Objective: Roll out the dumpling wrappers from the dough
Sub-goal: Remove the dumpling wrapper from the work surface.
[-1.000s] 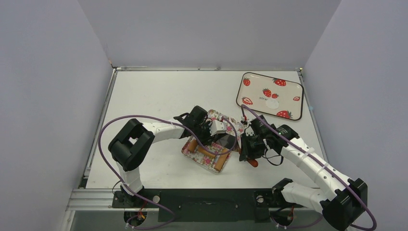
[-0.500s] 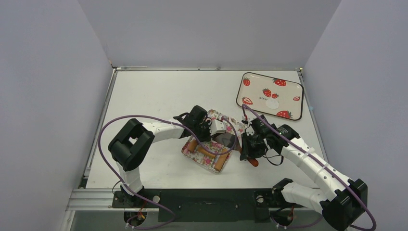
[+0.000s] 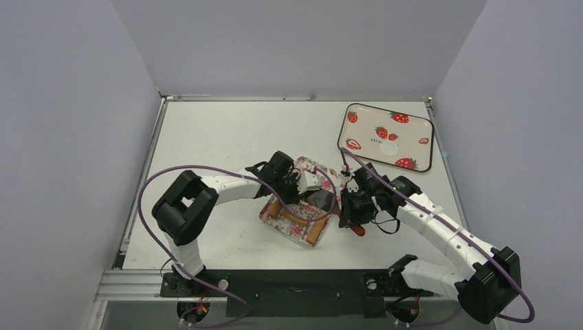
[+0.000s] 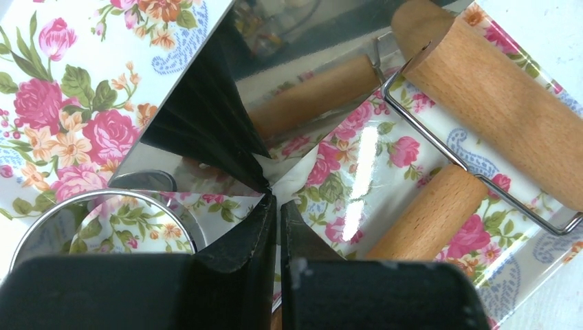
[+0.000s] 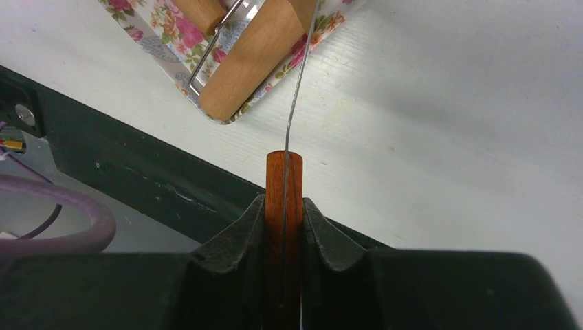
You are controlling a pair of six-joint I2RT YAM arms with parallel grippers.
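Gripping one red-handled spatula (image 5: 284,180), the right tool (image 5: 284,206) reaches its blade to the one floral tray (image 4: 69,130). The left tool (image 4: 277,203) hangs there pinched shut, beside one wooden roller (image 4: 509,130) and one metal ring (image 4: 89,194). Farther off, one dumpling wrapper (image 3: 390,148) lies on the strawberry tray (image 3: 411,134).

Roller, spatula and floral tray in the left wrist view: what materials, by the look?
Brown cylindrical roller: bare light wood, with visible grain.
Shiny flat spatula blade: polished metal, mirrors the roller.
Reddish spatula handle: probably varnished wood.
Rose-patterned rectangular tray: glossy, with glare streaks. Could be melamine or glazed ceramic, can't tell.
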